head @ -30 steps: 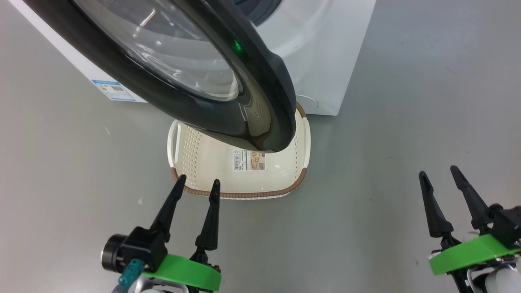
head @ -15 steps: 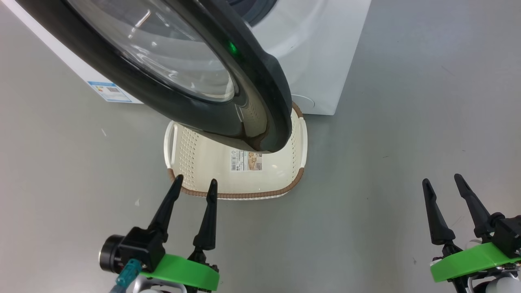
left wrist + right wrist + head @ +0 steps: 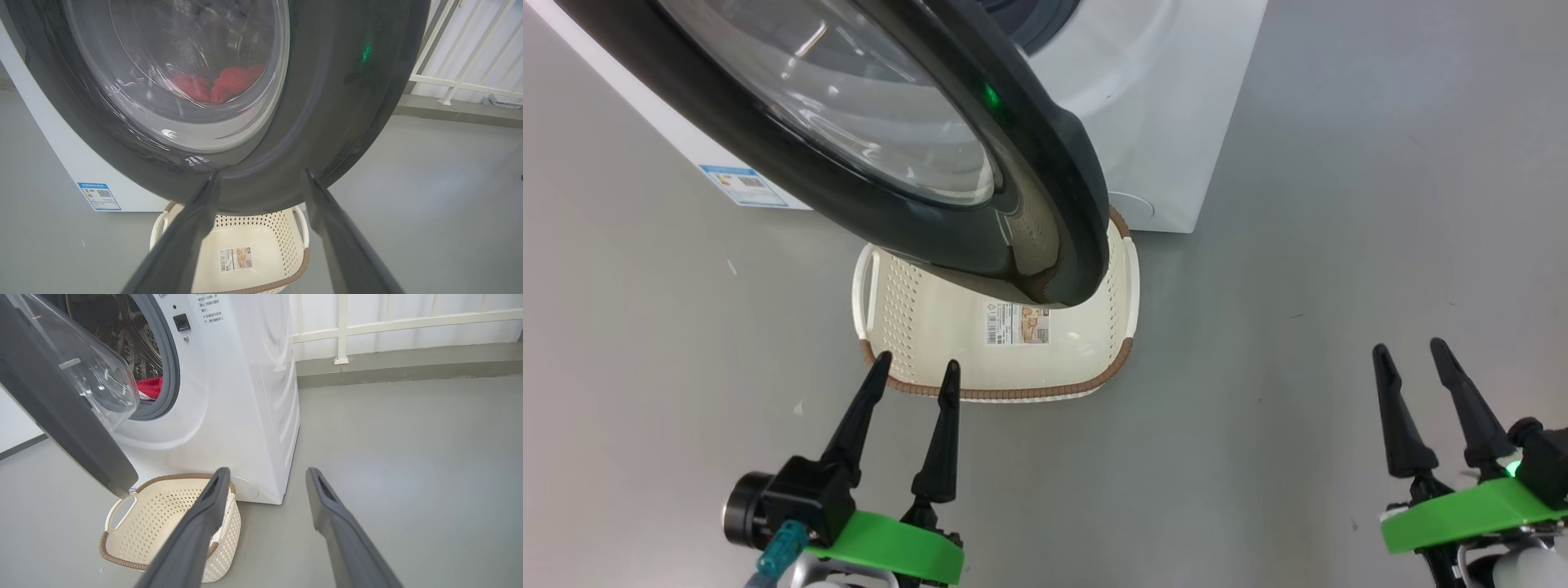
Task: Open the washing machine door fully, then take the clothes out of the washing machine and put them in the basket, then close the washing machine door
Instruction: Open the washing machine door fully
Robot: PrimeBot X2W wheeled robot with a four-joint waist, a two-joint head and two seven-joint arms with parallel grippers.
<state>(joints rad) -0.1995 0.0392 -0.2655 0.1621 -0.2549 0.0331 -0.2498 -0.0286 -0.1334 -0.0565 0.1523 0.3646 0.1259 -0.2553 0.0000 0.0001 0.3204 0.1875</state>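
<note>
The washing machine door point(image 3: 1062, 188) stands part-open, its free edge swung toward the robot above the basket point(image 3: 1013, 393) at the washing machine's point(image 3: 1160, 98) foot. Red clothes point(image 3: 149, 388) lie in the drum point(image 3: 137, 343). Floor point(image 3: 1298, 286) stretches wide rightward. The left gripper point(image 3: 916, 361) and right gripper point(image 3: 1408, 345) gape, holding nothing.

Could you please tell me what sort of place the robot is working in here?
Probably a laundry area, perhaps a test setup: a white front-loading washer stands on a bare grey floor, a laundry basket sits before it, and a white railing runs behind.
</note>
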